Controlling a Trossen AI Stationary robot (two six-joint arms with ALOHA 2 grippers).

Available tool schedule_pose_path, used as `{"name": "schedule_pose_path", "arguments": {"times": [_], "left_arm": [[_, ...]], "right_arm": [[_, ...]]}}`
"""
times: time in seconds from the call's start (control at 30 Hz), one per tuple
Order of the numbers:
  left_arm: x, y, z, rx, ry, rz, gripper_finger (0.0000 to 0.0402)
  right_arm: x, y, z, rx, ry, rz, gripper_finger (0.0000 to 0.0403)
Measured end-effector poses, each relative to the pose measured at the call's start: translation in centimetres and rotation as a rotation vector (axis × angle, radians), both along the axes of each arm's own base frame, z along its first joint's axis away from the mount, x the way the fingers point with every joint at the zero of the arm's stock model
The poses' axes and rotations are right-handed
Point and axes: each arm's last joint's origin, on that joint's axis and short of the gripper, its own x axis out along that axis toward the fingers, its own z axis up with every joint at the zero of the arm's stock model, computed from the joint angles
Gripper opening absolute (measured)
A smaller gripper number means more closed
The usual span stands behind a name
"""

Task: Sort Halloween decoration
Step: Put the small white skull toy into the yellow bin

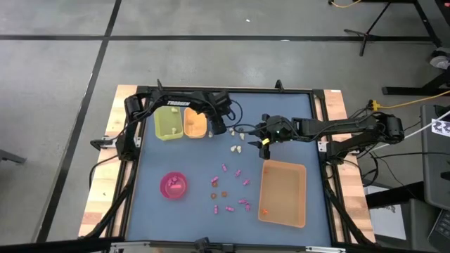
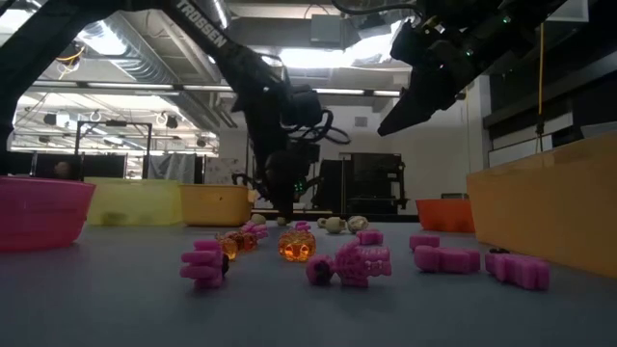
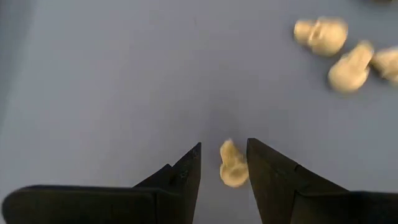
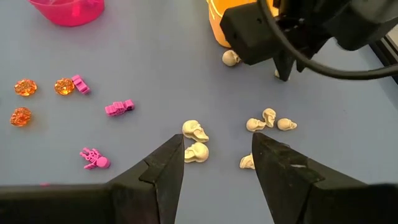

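The left gripper [image 3: 224, 163] is down at the mat near the far edge of the table [image 1: 155, 158], just beside the orange tray [image 1: 195, 124], jaws parted with one cream skull [image 3: 233, 164] standing between the fingertips — closer to one finger, not yet pinched. Its long axis runs roughly along the fingers, so closing should catch its narrow sides. The other cream skulls [image 4: 196, 142] lie a little toward the right edge, under the right gripper [image 4: 217, 158], which hovers above them open and empty. Pink and orange trinkets [image 1: 226, 190] are scattered mid-table — well apart from both claws.
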Motion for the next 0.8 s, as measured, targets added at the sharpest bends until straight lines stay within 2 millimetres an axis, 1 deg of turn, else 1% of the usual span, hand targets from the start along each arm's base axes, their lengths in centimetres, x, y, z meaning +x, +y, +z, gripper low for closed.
{"name": "schedule_pose_path", "arguments": {"times": [0.2,0.37,0.8], "left_arm": [[-0.64,-0.31,-1.00,-0.013,0.025,0.000,0.0113],[-0.68,-0.33,-1.06,-0.012,0.024,0.001,0.0109],[-0.52,-0.29,-1.03,-0.006,0.006,-0.002,0.0060]], "right_arm": [[0.00,0.00,0.00,0.000,0.000,0.000,0.0186],[0.00,0.00,0.00,0.000,0.000,0.000,0.0186],[0.00,0.00,0.00,0.000,0.000,0.000,0.0186]]}}
